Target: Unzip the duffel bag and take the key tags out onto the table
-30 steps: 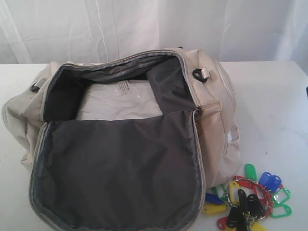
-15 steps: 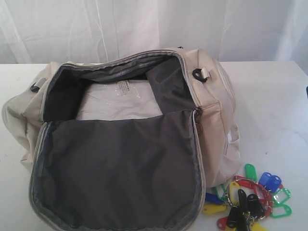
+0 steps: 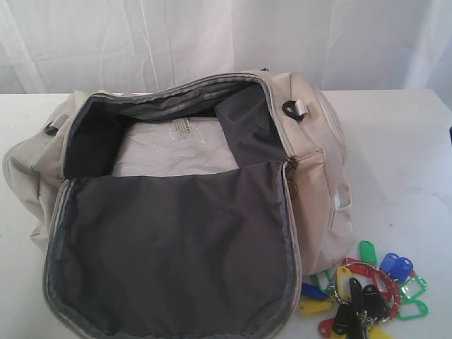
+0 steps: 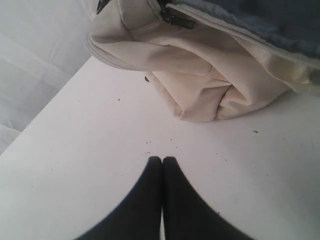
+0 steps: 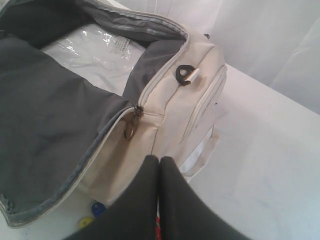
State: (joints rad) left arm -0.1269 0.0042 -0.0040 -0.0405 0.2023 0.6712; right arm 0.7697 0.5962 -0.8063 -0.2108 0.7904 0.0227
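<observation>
Cream fabric duffel bag (image 3: pixel 318 176) lies on a wide white tabletop (image 3: pixel 402 141). Its main zip is undone and a big grey-lined flap is folded out flat. A bunch of small plastic key tags (image 3: pixel 364 293), green, blue, yellow, red and black on a red ring, lies on the tabletop just beside the bag's end, outside it.

The right arm's jaws are pressed together and hold nothing; their two black fingertips (image 5: pixel 150 170) touch. The tags sit well below these jaws, a little behind the tips, with blue and yellow tags (image 5: pixel 92 212) peeking out beside them. Ahead of the tips is the bag's end panel with its dark metal zip pull (image 5: pixel 130 127).

The left arm's jaws are also closed and empty, black fingertips (image 4: pixel 155 172) together above bare tabletop. The bag's other end is just ahead of them, and the tags are well apart, beyond the bag.

The ring lies flat with its tags fanned out, so the bunch has no clear long axis. The right arm is much the nearer, though the task looks complete.

A clear plastic packet (image 3: pixel 176 145) inside the bag carries a small printed block, too small to read. No brand shows on the bag.
</observation>
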